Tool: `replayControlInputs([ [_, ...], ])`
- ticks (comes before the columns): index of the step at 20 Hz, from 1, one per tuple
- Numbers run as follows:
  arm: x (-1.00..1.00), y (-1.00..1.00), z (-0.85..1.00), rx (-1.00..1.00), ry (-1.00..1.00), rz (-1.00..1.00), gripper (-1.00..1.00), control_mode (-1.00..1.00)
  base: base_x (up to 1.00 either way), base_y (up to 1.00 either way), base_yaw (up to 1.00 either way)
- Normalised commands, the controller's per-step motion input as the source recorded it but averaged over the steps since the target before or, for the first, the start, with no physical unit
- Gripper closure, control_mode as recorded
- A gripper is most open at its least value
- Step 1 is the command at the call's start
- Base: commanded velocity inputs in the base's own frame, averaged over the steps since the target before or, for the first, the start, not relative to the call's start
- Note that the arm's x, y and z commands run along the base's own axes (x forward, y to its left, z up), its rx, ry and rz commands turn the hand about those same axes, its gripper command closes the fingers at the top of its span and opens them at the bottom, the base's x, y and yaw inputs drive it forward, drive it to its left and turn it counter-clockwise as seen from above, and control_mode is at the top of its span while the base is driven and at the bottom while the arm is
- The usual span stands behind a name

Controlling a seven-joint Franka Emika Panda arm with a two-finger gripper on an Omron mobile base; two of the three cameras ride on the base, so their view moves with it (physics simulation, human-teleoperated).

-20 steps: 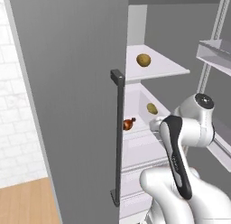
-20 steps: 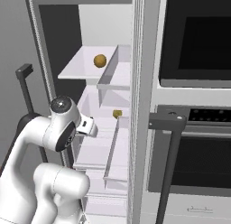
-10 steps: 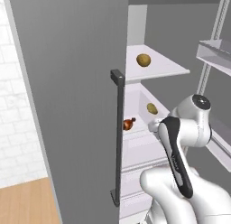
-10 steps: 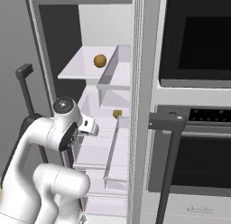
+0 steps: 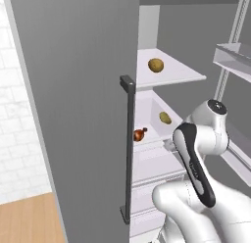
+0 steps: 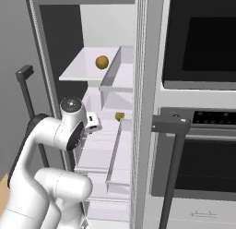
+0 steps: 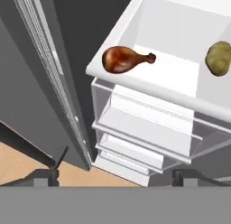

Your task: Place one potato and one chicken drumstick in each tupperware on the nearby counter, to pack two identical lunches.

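Observation:
Inside the open fridge, one potato (image 5: 156, 65) (image 6: 102, 62) lies on the upper shelf. A second potato (image 5: 165, 117) (image 6: 120, 116) (image 7: 218, 58) rests on the middle shelf, and a chicken drumstick (image 5: 139, 134) (image 7: 124, 59) lies on that same shelf nearer its front edge. My gripper (image 7: 116, 177) hovers in front of and above this shelf, apart from the drumstick. It is open, its fingertips (image 7: 47, 177) wide apart with nothing between them. The hand (image 6: 92, 122) points into the fridge. The tupperware and the counter are out of view.
The open grey fridge door (image 5: 83, 100) with its dark handle (image 5: 128, 149) stands to the left. Clear drawers (image 7: 144, 142) sit below the middle shelf (image 7: 149, 90). Door bins (image 6: 115, 80) hang on the right, beside a black oven (image 6: 203, 39) with a bar handle (image 6: 170, 126).

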Motion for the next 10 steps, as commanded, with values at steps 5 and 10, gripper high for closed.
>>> replayControlInputs([
  [5, 0.13, 0.02, -0.02, -0.32, 0.00, 0.54, -1.00, -1.00, 0.00, 0.00, 0.00],
  [10, 0.07, 0.00, -0.14, -0.32, 0.00, 0.64, -1.00, -1.00, 0.00, 0.00, 0.00],
])
